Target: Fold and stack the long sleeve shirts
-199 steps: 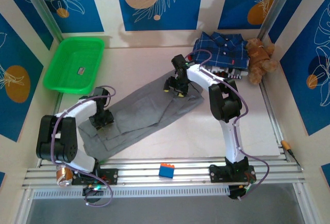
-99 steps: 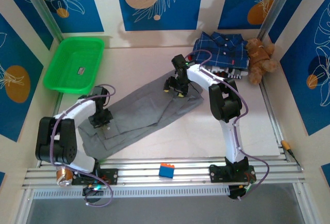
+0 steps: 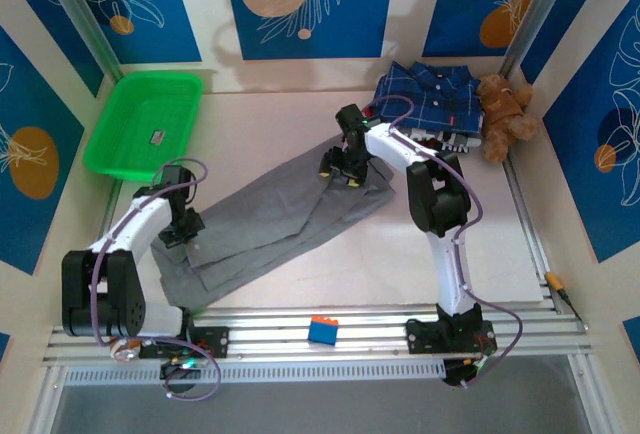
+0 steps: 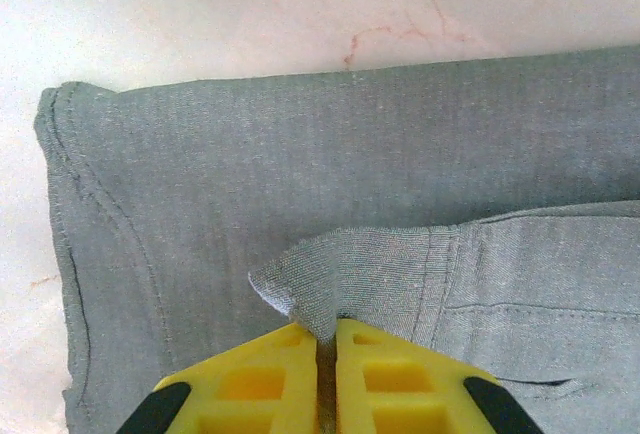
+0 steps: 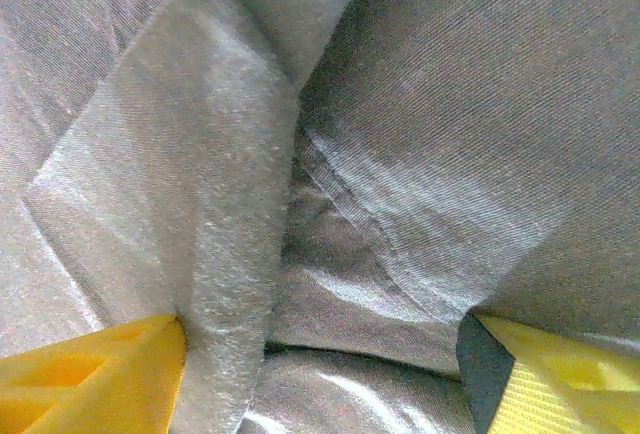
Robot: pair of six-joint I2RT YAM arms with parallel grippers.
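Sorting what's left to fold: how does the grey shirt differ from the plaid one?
The grey shirt is plain and lies spread out diagonally across the middle; the plaid shirt is navy-checked and sits folded compactly in the far right corner beside the teddy bear. Both lie flat.

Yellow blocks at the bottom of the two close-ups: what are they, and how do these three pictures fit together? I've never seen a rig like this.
Those are gripper fingers. Two robot arms are bolted at the table's near edge. The overhead picture looks down on both, and each close-up comes from a camera on one wrist. A grey shirt lies spread out, with a folded plaid shirt at the far right beside a teddy bear. There is also a green tray far left and a blue block on the front rail. The left gripper is shut, pinching a fold of the grey shirt. The right gripper is open, astride bunched grey cloth.
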